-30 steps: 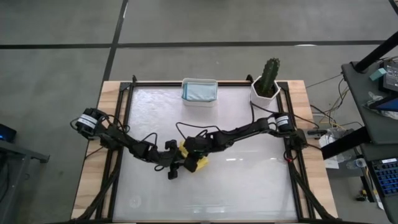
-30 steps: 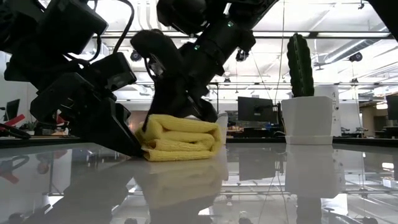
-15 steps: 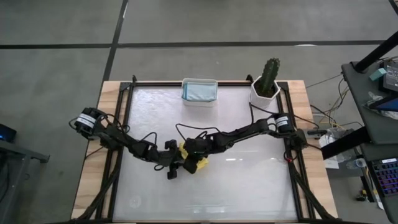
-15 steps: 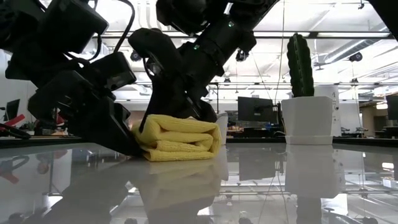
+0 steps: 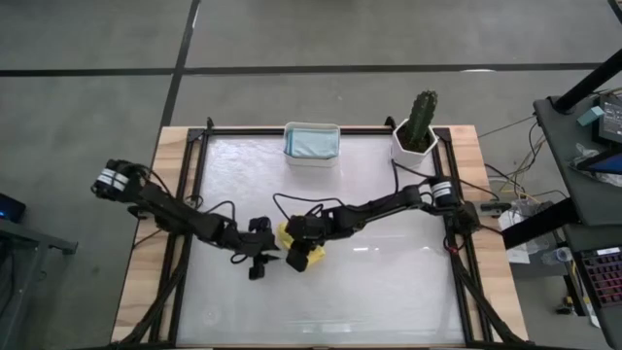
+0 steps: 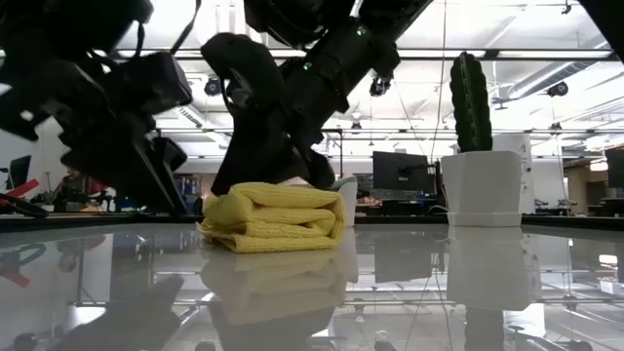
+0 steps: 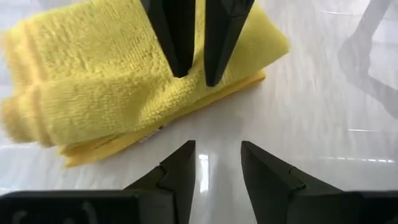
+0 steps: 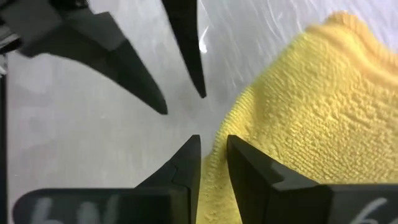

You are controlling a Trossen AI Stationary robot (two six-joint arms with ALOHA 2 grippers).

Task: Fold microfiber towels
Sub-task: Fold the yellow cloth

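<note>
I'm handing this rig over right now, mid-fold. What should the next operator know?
Left hand: open, empty, on the table just left of the yellow towel, clear of it.
Right hand: fingers slightly apart at the towel's edge, gripping nothing.
Yellow towel: folded into a bundle mid-table.
Tub: at the far edge, holding a pale blue towel.
Done: yellow fold looks finished.
Left: likely move it to the tub. No other towels show.

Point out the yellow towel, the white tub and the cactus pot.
yellow towel [image 6: 278,216], low view, middle of the folded stack.
white tub [image 5: 311,158], high view, its front wall.
cactus pot [image 5: 407,149], high view, white rim.
</note>
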